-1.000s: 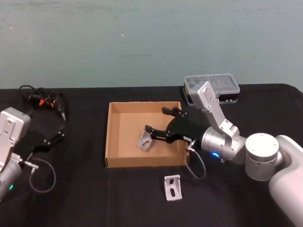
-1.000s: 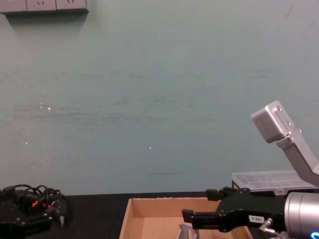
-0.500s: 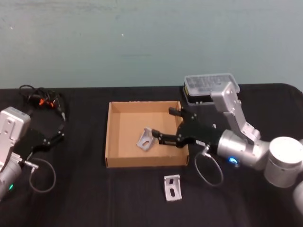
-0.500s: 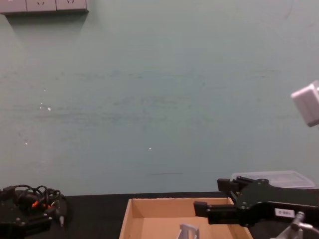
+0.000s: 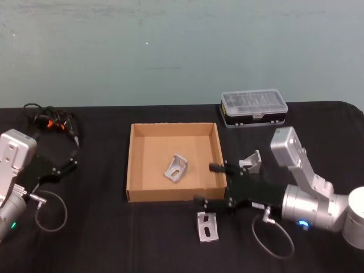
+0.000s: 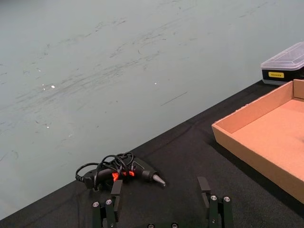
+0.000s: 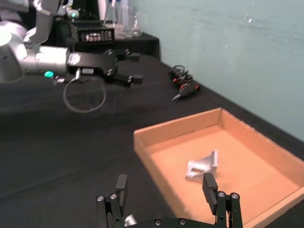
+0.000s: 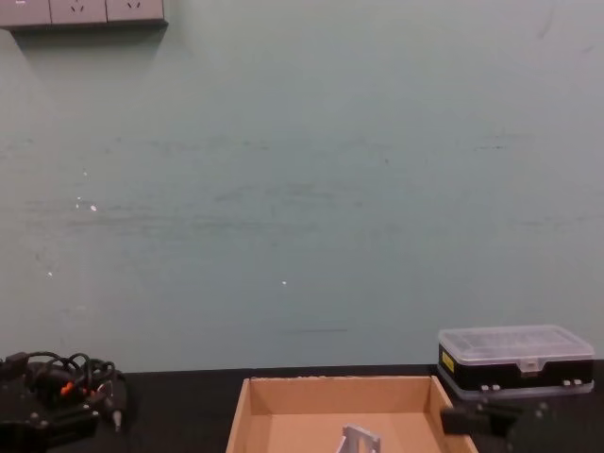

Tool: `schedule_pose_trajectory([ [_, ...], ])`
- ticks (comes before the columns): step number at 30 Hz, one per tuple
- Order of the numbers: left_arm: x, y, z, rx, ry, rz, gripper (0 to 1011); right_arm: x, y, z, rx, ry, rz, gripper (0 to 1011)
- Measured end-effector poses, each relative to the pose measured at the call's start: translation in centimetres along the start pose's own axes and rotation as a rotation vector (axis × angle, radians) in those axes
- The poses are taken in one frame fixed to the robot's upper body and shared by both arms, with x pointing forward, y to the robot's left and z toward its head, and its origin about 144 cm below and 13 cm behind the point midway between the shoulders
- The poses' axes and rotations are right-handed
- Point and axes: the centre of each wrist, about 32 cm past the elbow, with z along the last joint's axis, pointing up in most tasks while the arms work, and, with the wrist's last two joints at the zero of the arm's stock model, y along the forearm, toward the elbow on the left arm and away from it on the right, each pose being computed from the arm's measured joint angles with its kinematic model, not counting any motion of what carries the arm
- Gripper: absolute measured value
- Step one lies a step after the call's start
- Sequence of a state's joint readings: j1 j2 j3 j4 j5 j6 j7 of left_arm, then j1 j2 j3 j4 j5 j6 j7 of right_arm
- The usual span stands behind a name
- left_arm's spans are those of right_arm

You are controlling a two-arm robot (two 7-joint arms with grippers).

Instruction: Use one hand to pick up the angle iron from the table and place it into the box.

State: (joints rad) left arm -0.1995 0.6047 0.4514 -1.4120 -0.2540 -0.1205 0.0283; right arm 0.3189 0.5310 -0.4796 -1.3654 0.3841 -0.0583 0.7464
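Note:
A grey angle iron (image 5: pixel 177 167) lies inside the tan box (image 5: pixel 134 165), right of its middle; it also shows as angle iron (image 7: pixel 203 165) and angle iron (image 8: pixel 360 438). My right gripper (image 5: pixel 209 184) is open with nothing in it, beside the box's front right corner. Its far finger reaches to the right wall and its near finger hangs just above a second angle iron (image 5: pixel 207 226) on the black table (image 5: pixel 114 239). A third angle iron (image 5: pixel 251 162) stands right of the box. My left gripper (image 5: pixel 67 165) rests open at the far left.
A black plastic case (image 5: pixel 253 107) with a clear lid sits behind the box's right corner. A tangle of black cables (image 5: pixel 50 121) with orange bits lies at the back left. Bare tabletop runs along the front and between the box and the left arm.
My right gripper has drawn back out of the box, toward the front right, still open. The angle iron stays lying in the box. The left arm has not moved.

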Motion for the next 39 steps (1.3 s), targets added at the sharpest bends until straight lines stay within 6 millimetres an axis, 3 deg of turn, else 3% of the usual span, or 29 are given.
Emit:
schedule_pose_trajectory([
  [13,0.0,0.0,0.0,0.0,0.0,0.0,1000,-1.3,-1.1,-1.4,-0.059,0.024,0.046,1003],
  [39,0.0,0.0,0.0,0.0,0.0,0.0,1000,-1.5,-0.1,-2.4,-0.113,0.055,0.042,1003],
])
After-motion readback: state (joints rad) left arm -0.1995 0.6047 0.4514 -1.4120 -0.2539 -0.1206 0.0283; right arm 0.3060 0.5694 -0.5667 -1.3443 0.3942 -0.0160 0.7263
